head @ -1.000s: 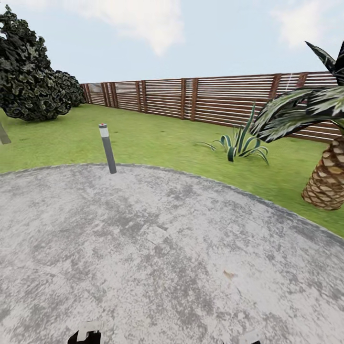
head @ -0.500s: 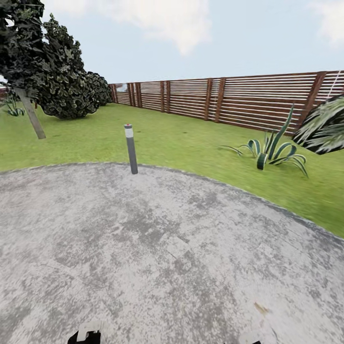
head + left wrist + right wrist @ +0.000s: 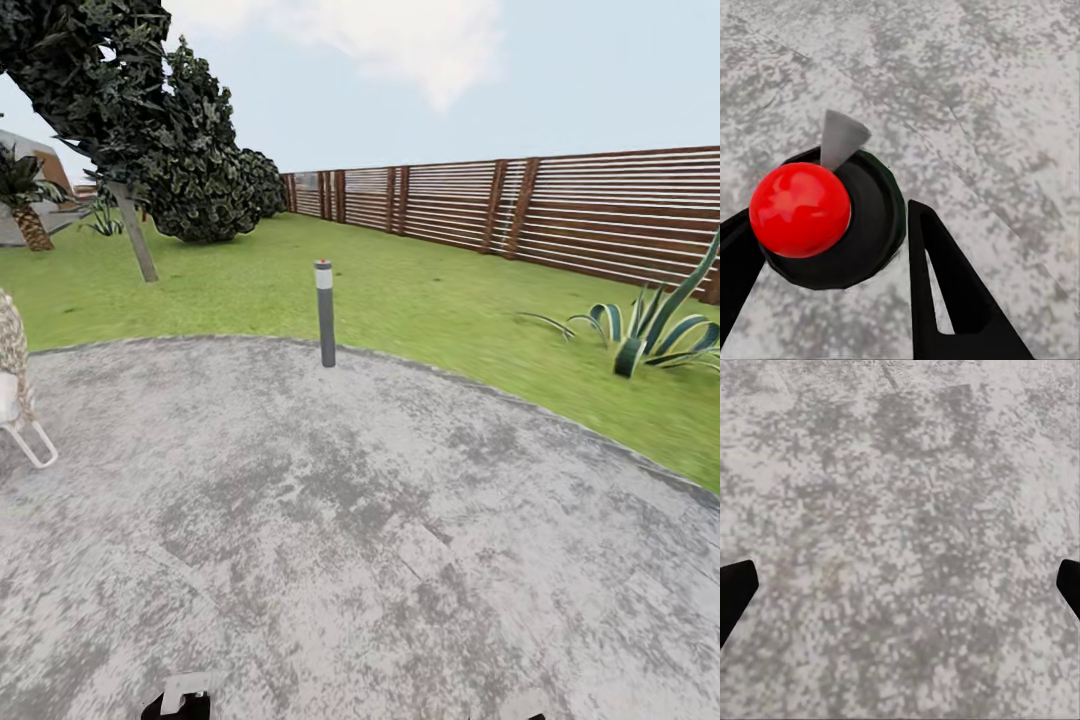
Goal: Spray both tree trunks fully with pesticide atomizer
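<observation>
While you face out over the round grey paving, the garden lawn spreads beyond it to the brown slatted fence; a grey lamp post stands at the paving's edge; a leaning tree with a thin trunk rises on the grass at your left, with a spiky plant at your right and a white frame at the far left edge. In your left wrist view, your left gripper is closed around the pesticide atomizer, its red ball top and grey nozzle showing above the paving; in your right wrist view, your right gripper stands wide open, holding nothing, its fingertips at the picture's two sides.
</observation>
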